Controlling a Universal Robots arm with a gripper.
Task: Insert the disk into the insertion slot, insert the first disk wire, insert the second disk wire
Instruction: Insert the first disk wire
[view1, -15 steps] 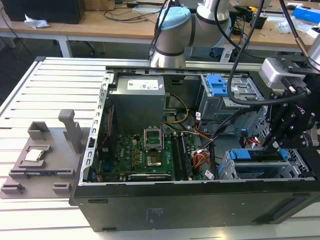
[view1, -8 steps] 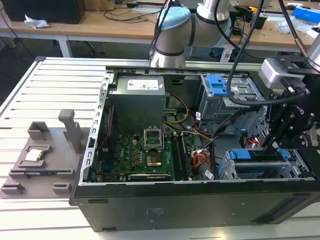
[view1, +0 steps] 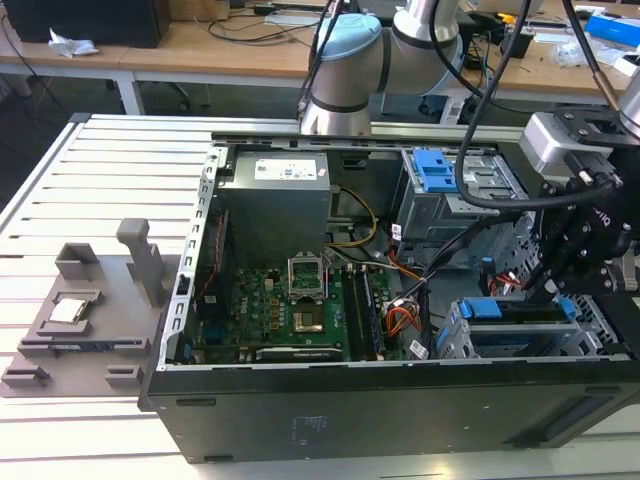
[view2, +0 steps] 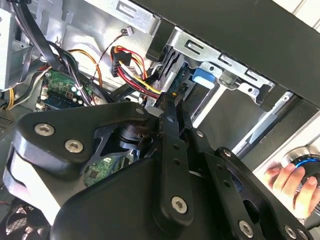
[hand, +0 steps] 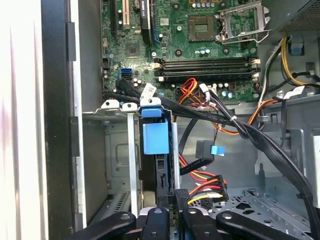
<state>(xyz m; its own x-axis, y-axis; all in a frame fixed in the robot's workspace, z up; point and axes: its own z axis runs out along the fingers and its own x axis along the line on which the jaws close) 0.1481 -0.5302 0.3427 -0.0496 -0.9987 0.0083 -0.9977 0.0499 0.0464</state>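
Slatted surface (view1: 100, 180) carries the open case (view1: 380, 420). Disk (hand: 155, 137) seated edge-on in the insertion slot (hand: 116, 150); my claw (hand: 170, 202) just behind its rear edge, clenched on a wire plug (hand: 200, 189).

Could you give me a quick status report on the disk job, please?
Gripper right at the end of the disk. Disk sitting in the slot. Wire bundle close alongside.

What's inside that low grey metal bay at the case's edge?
The disk sits in the insertion slot, seen edge-on with its blue carrier end showing. Its label and flat faces are covered by the slot's metal walls.
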